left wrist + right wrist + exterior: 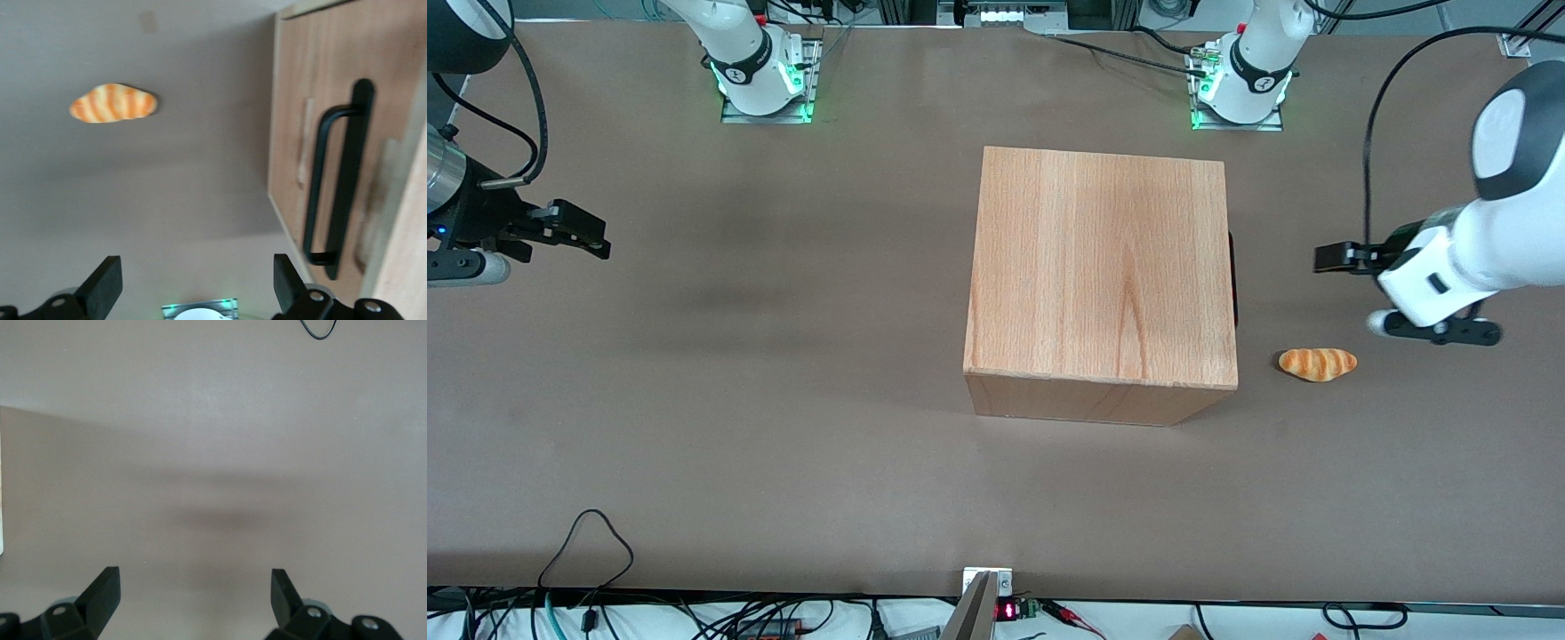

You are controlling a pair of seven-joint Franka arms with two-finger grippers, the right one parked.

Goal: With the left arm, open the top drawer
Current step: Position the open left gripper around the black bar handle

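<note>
Top drawer (313, 133) shut; fingers (100, 287) apart

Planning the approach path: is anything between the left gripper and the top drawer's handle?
Nothing visible. The open gripper hovers in front of the top drawer, apart from its handle. The bread roll lies on the table, nearer the front camera, off that line.

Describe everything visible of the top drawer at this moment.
The shallow light-wood top drawer is shut, its front panel flush in the wooden box. A long black bar handle runs along that panel, untouched. The left arm's black two-finger end effector hangs open in front of it, apart from the handle.
</note>
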